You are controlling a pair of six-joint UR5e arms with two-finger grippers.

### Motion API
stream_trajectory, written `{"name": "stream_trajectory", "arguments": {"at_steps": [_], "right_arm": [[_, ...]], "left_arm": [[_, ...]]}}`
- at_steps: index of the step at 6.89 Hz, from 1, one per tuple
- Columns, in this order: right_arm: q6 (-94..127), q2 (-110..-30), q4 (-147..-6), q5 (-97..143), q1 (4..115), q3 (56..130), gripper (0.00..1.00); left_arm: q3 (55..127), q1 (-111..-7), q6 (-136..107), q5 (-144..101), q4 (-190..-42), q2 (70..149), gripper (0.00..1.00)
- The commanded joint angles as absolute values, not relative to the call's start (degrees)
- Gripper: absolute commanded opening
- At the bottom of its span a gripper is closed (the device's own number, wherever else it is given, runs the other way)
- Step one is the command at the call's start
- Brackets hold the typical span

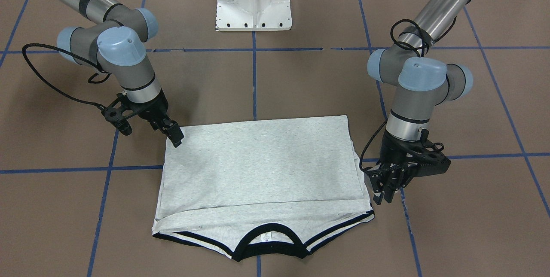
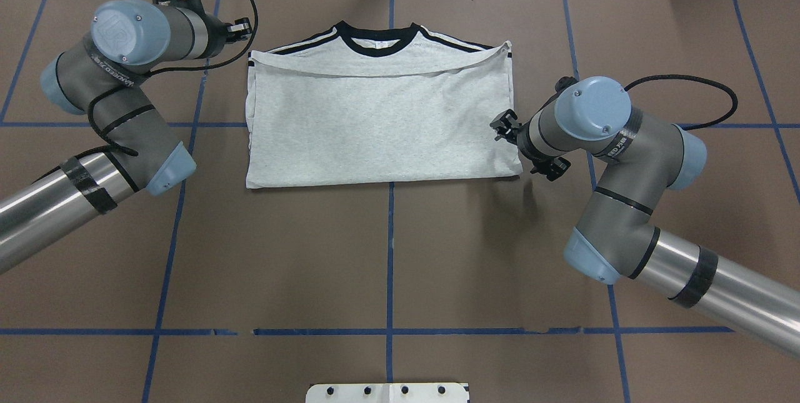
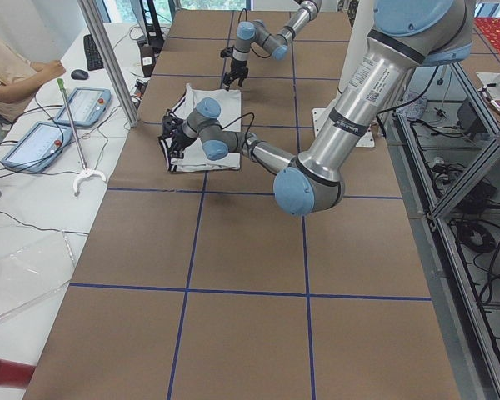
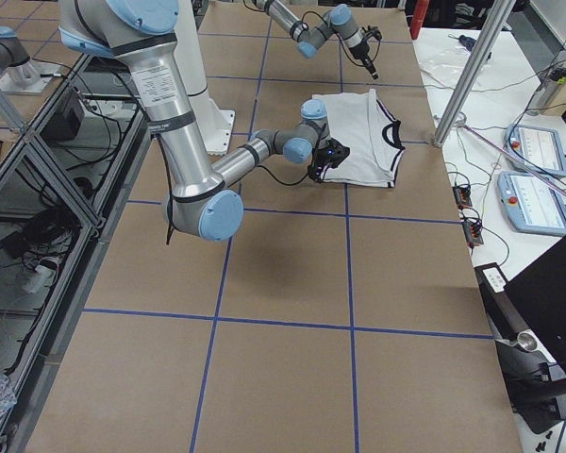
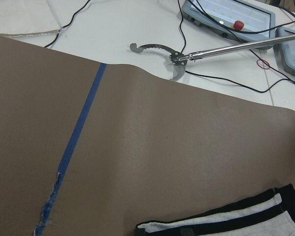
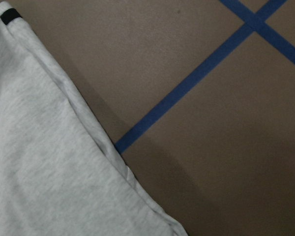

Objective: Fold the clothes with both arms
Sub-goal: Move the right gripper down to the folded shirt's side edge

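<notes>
The clothes are one grey T-shirt (image 1: pixel 258 165) lying flat on the brown table, folded into a rectangle. Its black collar (image 2: pixel 378 37) and black shoulder stripes point away from the robot. My left gripper (image 1: pixel 383 195) hangs just off the shirt's collar-end corner, fingers pointing down, apparently open and empty (image 2: pixel 242 29). The left wrist view catches only the striped shoulder edge (image 5: pixel 246 221). My right gripper (image 1: pixel 174 137) sits at the folded corner nearest the robot, tip touching the cloth (image 2: pixel 503 127), apparently open. Only the shirt's edge (image 6: pixel 39 172) shows in the right wrist view.
The white pedestal (image 1: pixel 253 2) stands at the robot's side of the table. Blue tape lines (image 2: pixel 390 253) cross the brown surface. Beyond the far edge lie a reaching tool (image 5: pixel 172 56) and control pads (image 4: pixel 533 151). A person (image 3: pixel 8 67) sits there.
</notes>
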State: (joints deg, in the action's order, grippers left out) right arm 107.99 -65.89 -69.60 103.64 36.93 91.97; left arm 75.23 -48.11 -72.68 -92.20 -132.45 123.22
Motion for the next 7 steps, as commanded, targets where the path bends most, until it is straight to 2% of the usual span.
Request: {"name": "stream_trajectory", "arguments": {"at_steps": [1, 2, 3, 7], "right_arm": [[108.5, -66.0, -69.6, 103.7, 36.1, 91.7, 0.70], [108.5, -66.1, -69.6, 104.1, 36.2, 91.8, 0.23], [108.5, -66.4, -69.5, 105.1, 36.3, 92.0, 0.00], [108.0, -67.4, -69.4, 109.9, 37.9, 94.2, 0.00]], "left_arm": [[75.2, -48.1, -72.7, -92.2, -132.5, 123.2, 0.36], [75.2, -48.1, -72.7, -92.2, -132.5, 123.2, 0.36], [75.1, -48.2, -72.7, -92.2, -132.5, 123.2, 0.36], [75.1, -48.1, -72.7, -92.2, -132.5, 123.1, 0.36]]}}
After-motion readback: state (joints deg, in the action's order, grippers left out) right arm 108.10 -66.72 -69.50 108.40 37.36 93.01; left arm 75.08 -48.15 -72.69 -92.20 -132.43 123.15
